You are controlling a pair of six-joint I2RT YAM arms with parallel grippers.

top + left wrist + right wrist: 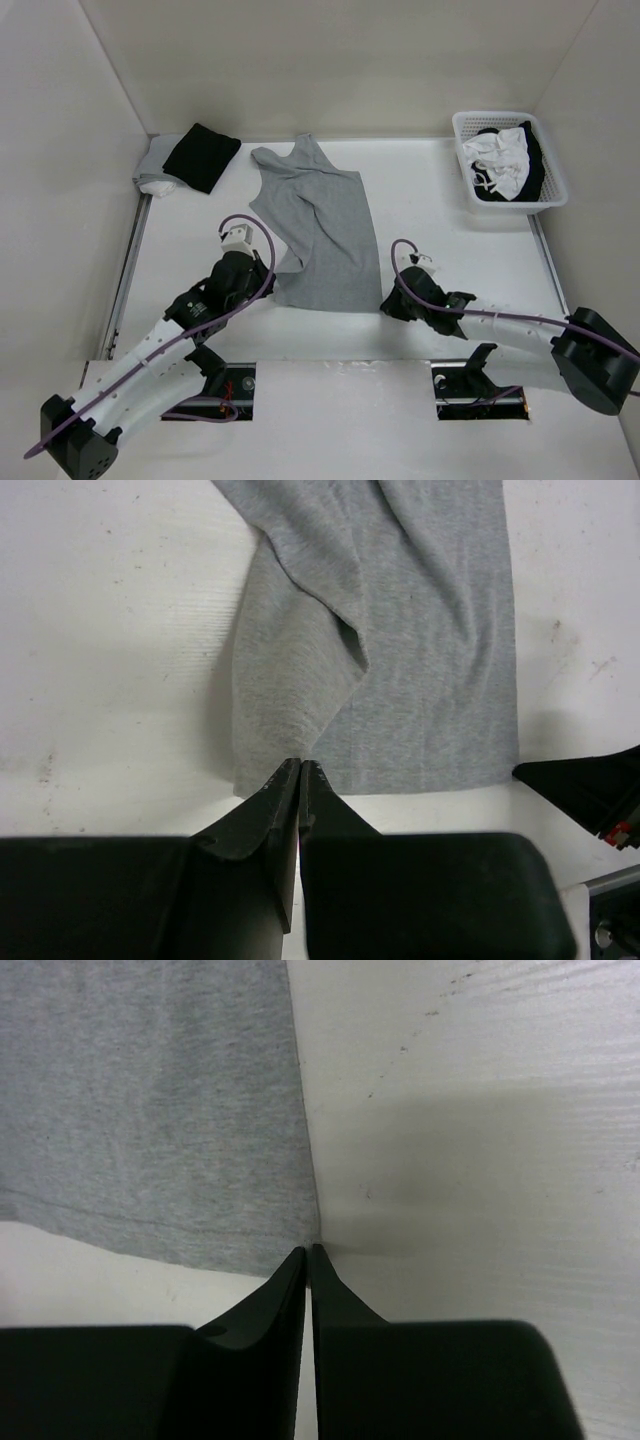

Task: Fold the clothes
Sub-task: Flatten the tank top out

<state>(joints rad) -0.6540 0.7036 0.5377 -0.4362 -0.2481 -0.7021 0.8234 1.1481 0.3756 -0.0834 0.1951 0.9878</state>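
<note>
The clothes, a light grey tank top (pixel 320 230), lie mostly flat in the middle of the table with the neck toward the far wall. My left gripper (pixel 272 272) is shut on the lower left hem. In the left wrist view the clothes (pixel 430 660) rise in a pulled fold to the left gripper (pixel 300 762). My right gripper (pixel 388 300) is at the lower right corner. In the right wrist view the right gripper (pixel 310 1250) has its jaws together on the very corner of the clothes (pixel 150 1110).
A white basket (pixel 510 116) at the back right holds white and black garments (pixel 505 160). A black cloth (pixel 203 155) lies on a pale folded piece at the back left. Walls close off the left, far and right sides.
</note>
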